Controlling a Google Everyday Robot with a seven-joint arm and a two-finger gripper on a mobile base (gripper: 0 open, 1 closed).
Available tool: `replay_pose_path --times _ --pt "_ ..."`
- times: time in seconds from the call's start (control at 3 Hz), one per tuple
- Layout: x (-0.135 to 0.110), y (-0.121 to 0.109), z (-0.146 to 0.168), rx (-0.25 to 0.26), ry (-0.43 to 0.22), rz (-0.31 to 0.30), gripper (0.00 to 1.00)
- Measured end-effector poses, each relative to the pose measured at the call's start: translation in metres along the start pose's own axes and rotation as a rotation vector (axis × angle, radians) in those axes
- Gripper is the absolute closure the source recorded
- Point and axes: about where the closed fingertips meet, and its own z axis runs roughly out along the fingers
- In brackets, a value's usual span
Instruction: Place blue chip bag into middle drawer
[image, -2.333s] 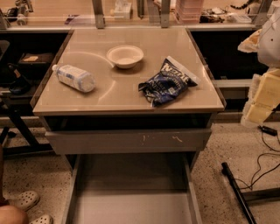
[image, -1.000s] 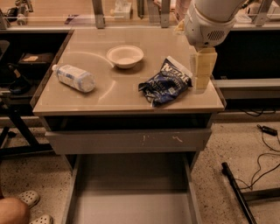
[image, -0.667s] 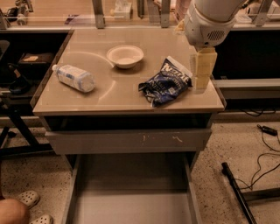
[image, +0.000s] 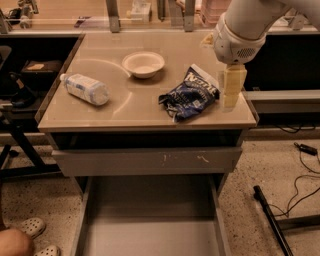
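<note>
The blue chip bag (image: 192, 94) lies crumpled on the right part of the beige tabletop (image: 125, 107), dark blue foil with white lettering. My gripper (image: 233, 89) hangs from the white arm just right of the bag, low over the table's right edge and beside the bag. Nothing is held in it. The middle drawer (image: 150, 222) is pulled open below the tabletop, a wide grey drawer with a bare flat floor.
A white bowl (image: 143, 64) sits at the table's middle back. A clear water bottle (image: 85, 89) lies on its side at the left. A closed grey drawer front (image: 147, 160) with scuff marks sits above the open drawer. Cables and a black bar (image: 272, 220) lie on the floor at right.
The arm has swung in from the far right edge to over the table, just right of the bag. Over the last second it has moved a little lower. The bag, bowl and bottle are unmoved.
</note>
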Motion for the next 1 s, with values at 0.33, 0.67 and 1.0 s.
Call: replay_pose_path --times 0.33,0.67,1.0 --pt "0.009 -0.006 0.016 -0.007 0.001 -0.006 0.00" --pt "0.015 -0.015 0.035 -0.030 0.004 -0.023 0.00" --pt "0.012 -0.021 0.058 -0.063 -0.006 -0.036 0.00"
